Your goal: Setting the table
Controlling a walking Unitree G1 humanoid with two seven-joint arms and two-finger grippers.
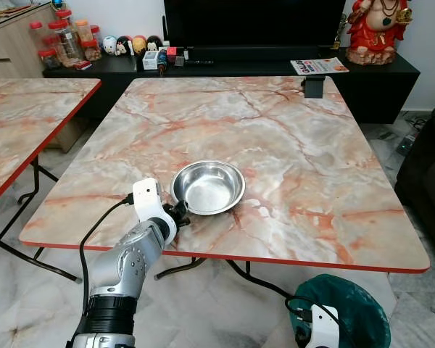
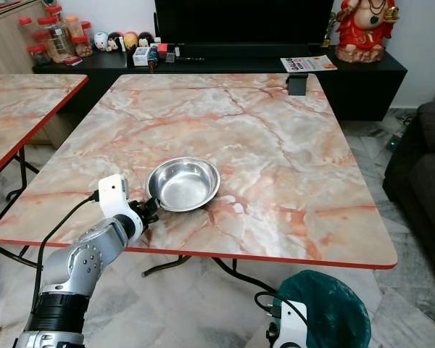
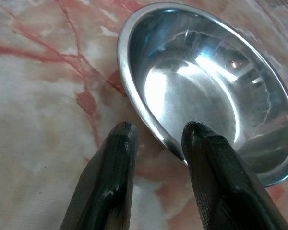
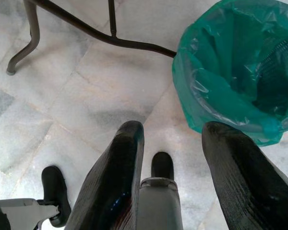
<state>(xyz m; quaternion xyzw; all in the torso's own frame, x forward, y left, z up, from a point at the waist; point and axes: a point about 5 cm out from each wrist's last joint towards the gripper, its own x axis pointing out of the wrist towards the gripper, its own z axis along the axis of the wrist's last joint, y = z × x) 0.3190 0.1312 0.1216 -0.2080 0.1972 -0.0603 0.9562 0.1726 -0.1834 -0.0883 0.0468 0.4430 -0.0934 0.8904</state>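
Marble floor below us, where our right gripper hangs with fingers apart beside the green-lined bin. Up on the marble table, our left gripper, spread, straddles the steel bowl's near rim; contact is unclear.

Marble table bearing steel bowl

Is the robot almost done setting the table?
Not nearly. One steel bowl sits on the marble table. The left hand is open at the bowl's rim, one finger inside. The right hand hangs open near the green bin. Other tableware isn't placed yet.
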